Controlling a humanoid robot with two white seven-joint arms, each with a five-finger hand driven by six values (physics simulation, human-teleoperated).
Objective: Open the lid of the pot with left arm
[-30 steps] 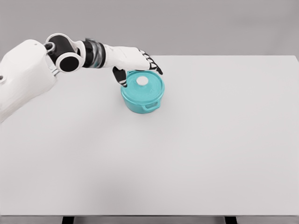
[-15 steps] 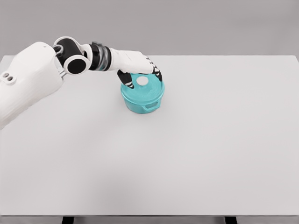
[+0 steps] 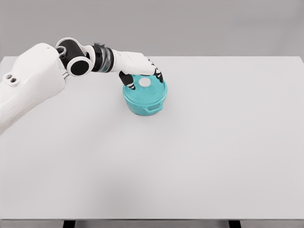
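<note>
White table [image 3: 213, 142] — teal pot [image 3: 142, 100] (unlabelled)

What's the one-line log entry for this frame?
left hand: over pot, fingers around white knob | lid: on teal pot | right arm: out of view | table

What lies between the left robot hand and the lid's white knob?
Nothing: in the head view the left robot hand arches over the knob, only teal lid showing between.

No readable text, labels, brands or numbers that I can find, plain surfaces all over this view
</note>
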